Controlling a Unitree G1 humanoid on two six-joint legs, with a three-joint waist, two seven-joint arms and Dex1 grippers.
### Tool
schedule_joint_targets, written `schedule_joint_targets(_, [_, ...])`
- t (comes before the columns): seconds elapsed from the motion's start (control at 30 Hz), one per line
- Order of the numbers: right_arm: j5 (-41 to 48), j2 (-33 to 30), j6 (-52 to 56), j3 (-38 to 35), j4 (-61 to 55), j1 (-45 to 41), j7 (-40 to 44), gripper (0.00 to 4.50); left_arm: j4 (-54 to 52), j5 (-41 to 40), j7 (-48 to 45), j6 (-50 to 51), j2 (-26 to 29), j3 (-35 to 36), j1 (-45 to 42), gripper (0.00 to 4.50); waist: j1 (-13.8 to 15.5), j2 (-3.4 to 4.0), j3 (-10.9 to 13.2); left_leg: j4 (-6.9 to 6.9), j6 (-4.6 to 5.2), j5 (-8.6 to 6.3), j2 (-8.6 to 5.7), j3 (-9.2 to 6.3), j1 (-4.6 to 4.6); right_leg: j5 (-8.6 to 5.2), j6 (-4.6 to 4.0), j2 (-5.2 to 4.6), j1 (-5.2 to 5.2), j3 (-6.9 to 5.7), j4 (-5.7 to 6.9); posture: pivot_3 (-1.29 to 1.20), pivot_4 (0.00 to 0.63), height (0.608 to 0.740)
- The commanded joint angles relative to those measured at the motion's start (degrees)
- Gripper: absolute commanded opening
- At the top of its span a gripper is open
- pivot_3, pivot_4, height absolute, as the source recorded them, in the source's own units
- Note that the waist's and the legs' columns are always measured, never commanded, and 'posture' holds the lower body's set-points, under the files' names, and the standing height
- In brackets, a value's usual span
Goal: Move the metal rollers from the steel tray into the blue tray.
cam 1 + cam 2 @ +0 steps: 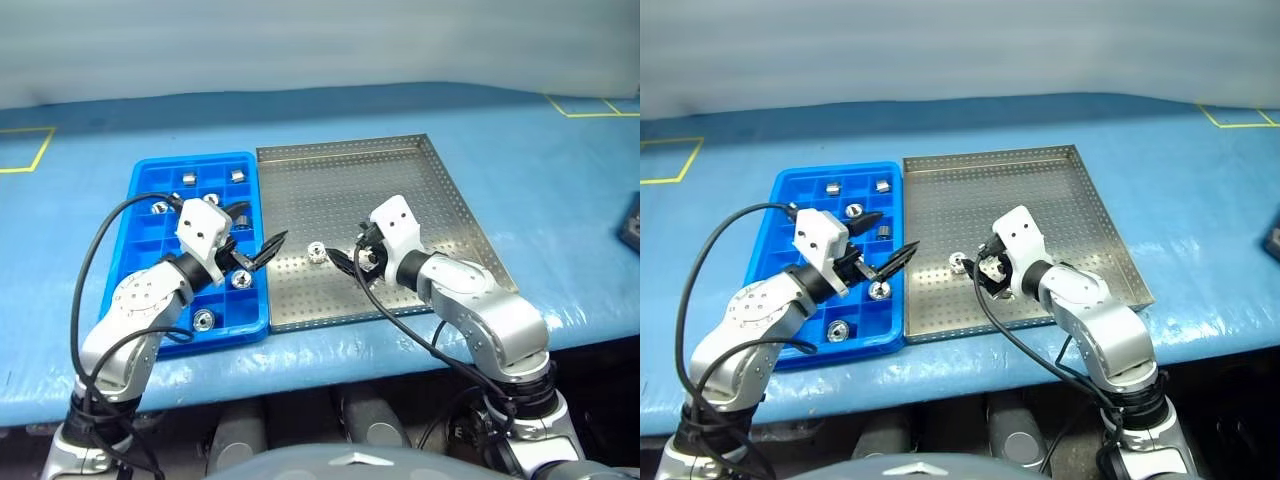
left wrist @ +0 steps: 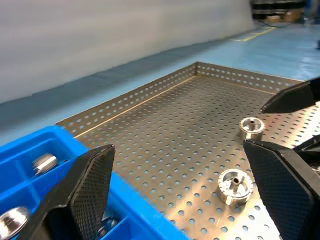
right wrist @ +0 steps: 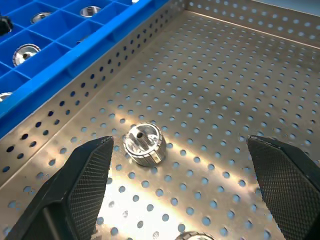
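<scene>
**Two rollers left on the steel, both grippers wide and empty**

I have the steel tray [image 1: 400, 160] to the right and the blue tray [image 1: 146, 185] hard against its left rim, and most of the metal rollers already sit in the blue compartments, one per cell, among them one near the front at [image 1: 204, 320]. On the perforated floor I can count two: one roller [image 1: 316, 252] near the tray's front left, and a second roller [image 2: 251, 127] close by, just beside my right fingers.

My right gripper [image 1: 352, 262] hangs low over the steel tray with its fingers spread wide and nothing between them; in its wrist view the nearer roller [image 3: 144, 144] lies between the two pads, closer to one than the other, untouched. My left gripper [image 1: 252, 236] is over the blue tray's right edge, pointing toward the steel tray, also spread wide and empty.

I judge these pieces to be solid metal: rigid, dense for their size, not fragile. The trouble is the polish. The outside wall is round and smooth, so it may squirt out of a lopsided pinch or roll if tipped. Each stands on a flat end, hole up, which should help. I would bring the pads in across the widest part of the wall, squarely opposite each other and low near the floor, centring first so neither pad nudges it away
</scene>
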Motion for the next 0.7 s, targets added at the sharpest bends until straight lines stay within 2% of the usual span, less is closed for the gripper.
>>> schedule_joint_targets(0.03, [0.7,0.0,1.3,-2.6,-4.2,1.1,-1.5,4.49,5.8,1.8,-6.3,0.1,1.9,-4.0,-6.6,4.5,-0.7,0.0,0.0,0.0,0.0,0.0,0.0,0.0,0.0,0.0,0.0,0.0,0.0,0.0,0.0,-0.19,0.15,0.74])
schedule_joint_targets(0.3, [1.4,1.8,3.9,-4.0,-7.5,4.6,-4.4,4.49,22.0,8.2,-18.8,-3.3,2.8,-13.5,-19.6,4.5,-3.7,0.01,0.0,-0.11,0.01,0.0,-0.01,-0.04,-0.02,0.01,0.05,0.0,-0.03,0.03,-0.03,-0.22,0.15,0.74])
schedule_joint_targets(0.5, [1.8,2.5,4.2,-3.6,-7.9,5.0,-5.4,4.49,31.0,12.5,-24.1,-4.3,1.6,-17.5,-25.2,4.5,-4.8,0.01,0.0,-0.12,0.01,0.0,-0.01,-0.06,-0.02,0.01,0.05,0.01,-0.03,0.03,-0.02,-0.23,0.15,0.74])
schedule_joint_targets(0.7, [1.8,3.1,3.8,-3.4,-8.1,5.4,-6.0,4.49,35.6,16.4,-26.8,-4.7,1.6,-19.7,-27.6,4.5,-5.7,0.01,0.0,-0.17,0.01,0.0,-0.01,-0.06,-0.03,0.0,0.07,0.0,-0.05,0.04,-0.04,-0.25,0.15,0.74])
